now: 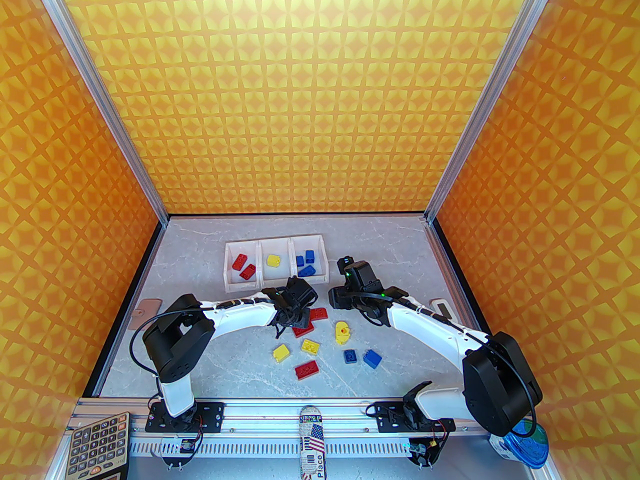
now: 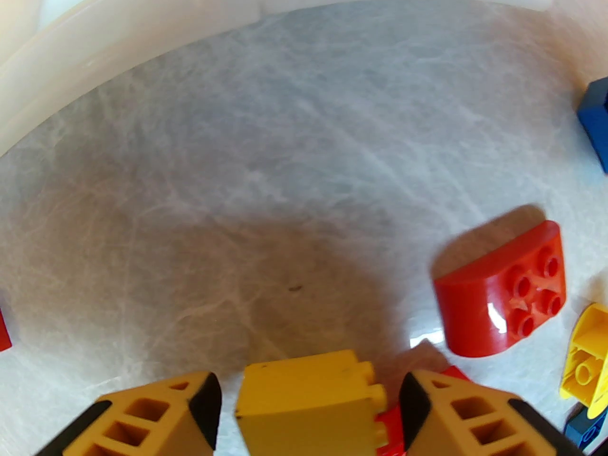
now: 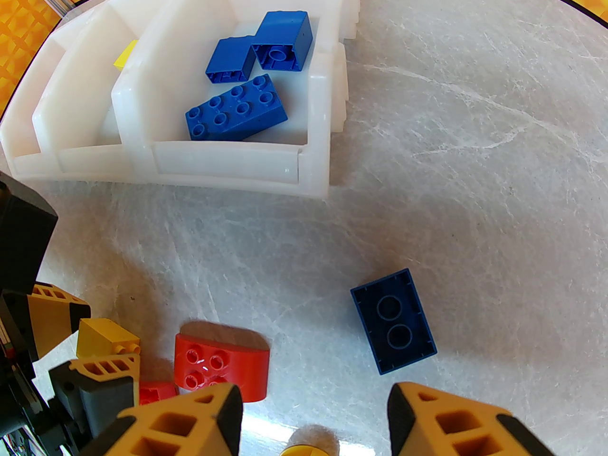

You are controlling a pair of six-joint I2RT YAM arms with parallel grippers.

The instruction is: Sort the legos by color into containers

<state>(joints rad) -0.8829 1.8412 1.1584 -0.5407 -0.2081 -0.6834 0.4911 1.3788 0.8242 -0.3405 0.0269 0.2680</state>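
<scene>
Orange-and-yellow patterned walls (image 1: 310, 93) close in three sides, joined by aluminium posts (image 1: 103, 103). The table (image 1: 390, 248) is pale grey marble, brightly lit, with soft shadows.

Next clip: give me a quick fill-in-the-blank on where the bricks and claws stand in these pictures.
1. The bin nearest the right claw holds three ___ bricks.
2. The brick between the fingers of the left claw is ___.
3. The middle bin holds just ___ yellow brick.
4. The loose dark blue brick ahead of the right claw lies studs ___.
Missing words: blue; yellow; one; down.
</scene>
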